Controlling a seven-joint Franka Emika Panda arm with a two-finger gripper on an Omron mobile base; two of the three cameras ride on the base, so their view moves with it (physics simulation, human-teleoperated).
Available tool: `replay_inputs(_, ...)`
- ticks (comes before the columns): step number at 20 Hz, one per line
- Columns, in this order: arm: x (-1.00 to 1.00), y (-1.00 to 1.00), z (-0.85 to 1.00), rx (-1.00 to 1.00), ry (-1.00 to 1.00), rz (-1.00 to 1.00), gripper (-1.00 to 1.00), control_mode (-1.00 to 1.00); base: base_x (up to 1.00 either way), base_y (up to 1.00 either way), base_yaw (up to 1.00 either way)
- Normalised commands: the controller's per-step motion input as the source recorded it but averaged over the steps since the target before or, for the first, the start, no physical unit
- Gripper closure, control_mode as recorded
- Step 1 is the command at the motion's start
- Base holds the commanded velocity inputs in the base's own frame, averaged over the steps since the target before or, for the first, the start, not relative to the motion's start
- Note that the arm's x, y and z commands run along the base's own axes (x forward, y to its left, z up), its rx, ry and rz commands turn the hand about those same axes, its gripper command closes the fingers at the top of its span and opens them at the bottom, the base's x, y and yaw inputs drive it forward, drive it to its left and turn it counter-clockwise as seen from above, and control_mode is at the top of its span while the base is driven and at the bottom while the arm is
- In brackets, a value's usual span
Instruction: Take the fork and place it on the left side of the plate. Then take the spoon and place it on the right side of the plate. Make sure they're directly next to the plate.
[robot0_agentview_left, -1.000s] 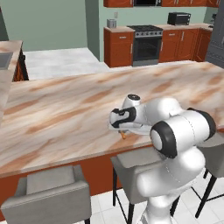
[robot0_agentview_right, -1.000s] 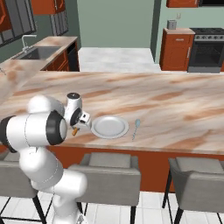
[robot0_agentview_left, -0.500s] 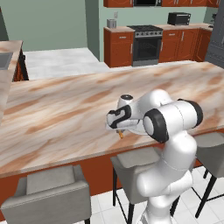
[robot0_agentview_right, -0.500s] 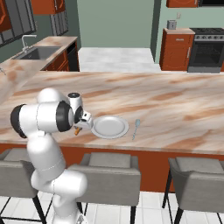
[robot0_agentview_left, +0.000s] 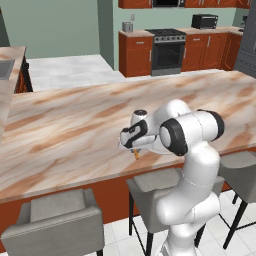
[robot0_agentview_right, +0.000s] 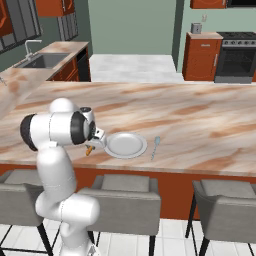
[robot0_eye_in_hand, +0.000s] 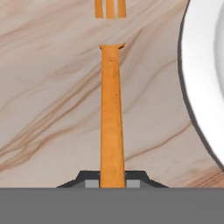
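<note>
Pointing away from pincer: fork

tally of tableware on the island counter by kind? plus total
fork (orange): 1
spoon (pale blue): 1
plate (white-grey): 1
total: 3
</note>
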Motion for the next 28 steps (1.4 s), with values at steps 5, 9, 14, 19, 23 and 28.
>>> replay_inputs(5,0.18,0.0,-0.32,0.0,0.04,0.0,1.0,-1.0,0.0,0.0,0.0)
replay_inputs(9,0.19,0.0,-0.36,-0.01,0.06,0.0,-1.0,-1.0,0.0,0.0,0.0)
replay_inputs(14,0.03,0.0,0.0,0.0,0.01,0.0,-1.0,-1.0,0.0,0.0,0.0)
replay_inputs(19,-0.11,0.0,0.47,0.0,0.0,0.0,-1.0,-1.0,0.0,0.0,0.0)
replay_inputs(23,-0.16,0.0,0.68,0.0,0.0,0.0,-1.0,-1.0,0.0,0.0,0.0)
replay_inputs(28,-0.19,0.0,0.72,0.0,0.0,0.0,-1.0,-1.0,0.0,0.0,0.0)
